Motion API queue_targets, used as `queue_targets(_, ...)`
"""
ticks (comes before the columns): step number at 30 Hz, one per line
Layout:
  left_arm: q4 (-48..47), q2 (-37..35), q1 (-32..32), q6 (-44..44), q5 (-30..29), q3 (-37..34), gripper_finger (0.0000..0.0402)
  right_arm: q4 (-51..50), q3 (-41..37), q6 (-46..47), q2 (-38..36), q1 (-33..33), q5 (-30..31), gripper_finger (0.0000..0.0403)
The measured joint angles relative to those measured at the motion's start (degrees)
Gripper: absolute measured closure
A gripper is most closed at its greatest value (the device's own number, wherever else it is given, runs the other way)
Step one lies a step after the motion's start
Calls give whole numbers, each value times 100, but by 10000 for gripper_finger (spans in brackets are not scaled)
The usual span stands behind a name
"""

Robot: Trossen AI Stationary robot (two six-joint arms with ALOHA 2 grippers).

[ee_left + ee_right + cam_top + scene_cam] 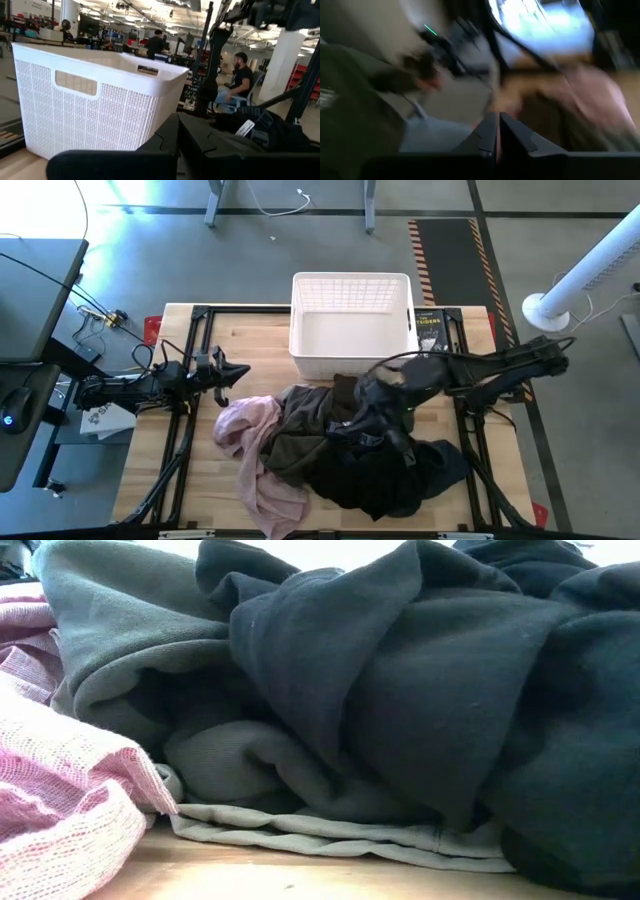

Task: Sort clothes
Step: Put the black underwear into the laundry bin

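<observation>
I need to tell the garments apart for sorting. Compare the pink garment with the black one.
The pink garment is light and shows an open, waffle-like weave in the low view; the black garment is dark and smooth. The pink one lies at the pile's left end, nearer the left gripper; the black one lies on the right, under the right gripper. Both are crumpled on the table, outside the basket.

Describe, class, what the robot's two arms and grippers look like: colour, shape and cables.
Both arms are black and slender, built of jointed tubular links. The left gripper ends in two pointed dark fingers. The right gripper is equally dark, and thin black cables loop along that arm. In the wrist views the fingers are matte black, angular wedges. No markings are visible.
</observation>
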Motion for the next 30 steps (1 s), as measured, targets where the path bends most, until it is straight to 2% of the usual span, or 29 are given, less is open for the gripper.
queue_targets(2, -7, 2, 0, -94, 0, 0, 398, -750, 293, 258, 231, 0, 203, 358)
queue_targets(6, -2, 0, 0, -131, 0, 0, 398, -2068, 756, 758, 721, 4, 78, 296)
queue_targets(11, 0, 0, 0, -129, 0, 0, 398, -3179, 963, 985, 1292, 182, 433, 218)
queue_targets(15, 0, 0, 0, -129, 0, 0, 398, -4067, 957, 1057, 1767, 263, 552, 181)
queue_targets(20, 2, 0, 0, -127, -2, 0, 398, -4696, 955, 1275, 2357, 306, 482, 172)
queue_targets(25, -13, 0, 0, -129, -2, 0, 398, -4634, 954, 365, 2855, 632, -267, 174)
queue_targets(28, -57, 0, 0, -131, -2, 0, 398, -4632, 954, -46, 3094, 805, -404, 192)
queue_targets(30, -53, 0, 0, -131, -2, 0, 398, -4632, 952, -220, 3198, 865, -406, 219)
